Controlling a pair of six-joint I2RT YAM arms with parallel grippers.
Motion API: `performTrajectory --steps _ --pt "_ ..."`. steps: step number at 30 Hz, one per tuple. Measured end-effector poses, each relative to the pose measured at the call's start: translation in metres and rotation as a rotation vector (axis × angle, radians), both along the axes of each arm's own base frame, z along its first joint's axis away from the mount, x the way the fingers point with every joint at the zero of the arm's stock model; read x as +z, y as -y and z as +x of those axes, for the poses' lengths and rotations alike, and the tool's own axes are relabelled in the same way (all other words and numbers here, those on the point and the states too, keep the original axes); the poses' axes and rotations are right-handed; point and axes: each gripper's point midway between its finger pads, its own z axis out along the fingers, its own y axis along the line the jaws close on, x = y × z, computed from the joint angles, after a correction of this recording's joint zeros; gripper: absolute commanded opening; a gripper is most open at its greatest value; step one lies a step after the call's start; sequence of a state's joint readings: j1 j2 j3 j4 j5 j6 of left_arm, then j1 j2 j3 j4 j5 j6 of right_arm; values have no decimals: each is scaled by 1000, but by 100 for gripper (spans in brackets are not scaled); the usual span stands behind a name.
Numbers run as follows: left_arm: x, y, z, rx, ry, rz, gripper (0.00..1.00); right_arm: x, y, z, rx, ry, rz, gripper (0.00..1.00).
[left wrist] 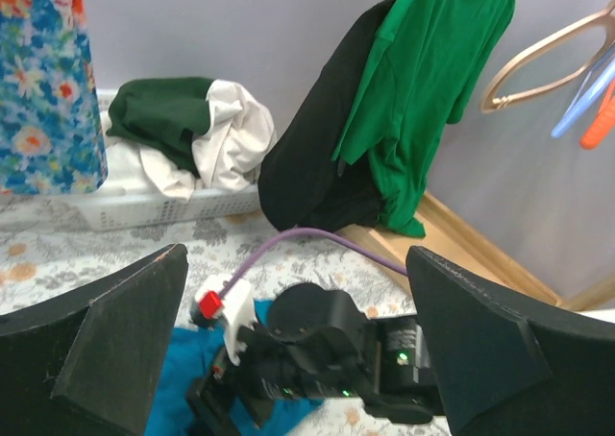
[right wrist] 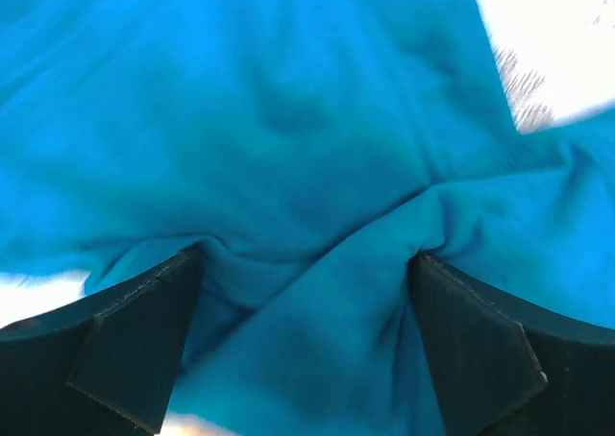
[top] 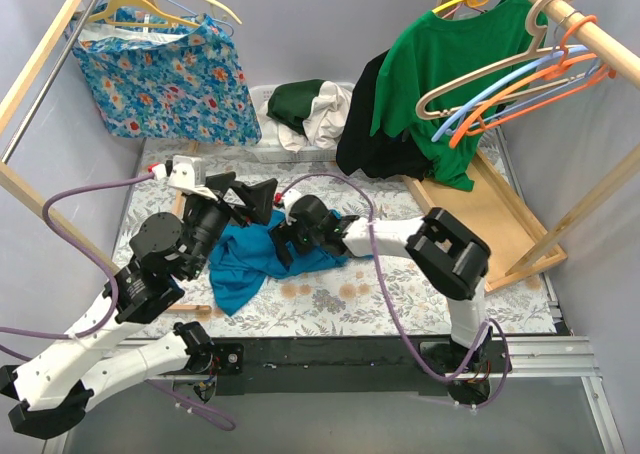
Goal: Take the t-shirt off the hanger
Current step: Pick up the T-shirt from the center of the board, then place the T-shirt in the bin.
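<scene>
Floral table (top: 335, 299); laundry basket (left wrist: 144, 208) behind t-shirt (top: 236, 268).

Top view looks down from behind; both wrist views, much closer, share its blue t-shirt (top: 240, 261).

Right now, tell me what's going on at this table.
The right gripper is pressed down into a crumpled blue t-shirt on the flowered table, jaws open with a fold of cloth bunched between them. The left gripper hovers high above the table, jaws open and empty. No hanger shows in the blue t-shirt. A green t-shirt hangs from the rail at the right.
</scene>
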State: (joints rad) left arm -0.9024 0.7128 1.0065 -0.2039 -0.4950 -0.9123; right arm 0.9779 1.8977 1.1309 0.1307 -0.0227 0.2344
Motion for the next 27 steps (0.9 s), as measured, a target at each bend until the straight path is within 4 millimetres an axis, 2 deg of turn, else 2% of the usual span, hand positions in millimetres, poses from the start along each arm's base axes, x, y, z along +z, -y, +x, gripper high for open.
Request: performTrajectory --steps 3,4,5,6,7,9,15,21,22,24,27 --pt "-5 -6 -4 3 -16 10 98 -12 -11 25 -30 74 -66 93" --pt "-7 -7 -5 4 -23 16 98 -14 -14 31 -37 96 -85 88" --pt "-9 -9 -6 5 -28 22 98 -15 -17 36 -44 117 -99 78" --pt "-11 -10 -7 5 -33 28 98 -16 -19 42 -52 136 -112 64" --pt "-12 -11 -8 6 -37 33 98 -17 -20 46 -60 152 -124 28" --pt "-14 -12 -9 5 -42 40 98 -18 -22 55 -82 171 -136 2" --pt "-20 -14 -10 5 -58 61 98 -16 -14 74 -149 168 -151 1" --pt "-23 -16 -12 8 -62 65 98 -8 25 107 -211 151 -207 1" --pt "-23 -18 -12 11 -62 64 98 -1 31 116 -226 155 -213 1" --pt "-23 -21 -13 17 -60 62 98 25 37 136 -252 183 -194 1" --pt "-23 -25 -14 31 -56 54 98 82 36 169 -290 270 -105 1"
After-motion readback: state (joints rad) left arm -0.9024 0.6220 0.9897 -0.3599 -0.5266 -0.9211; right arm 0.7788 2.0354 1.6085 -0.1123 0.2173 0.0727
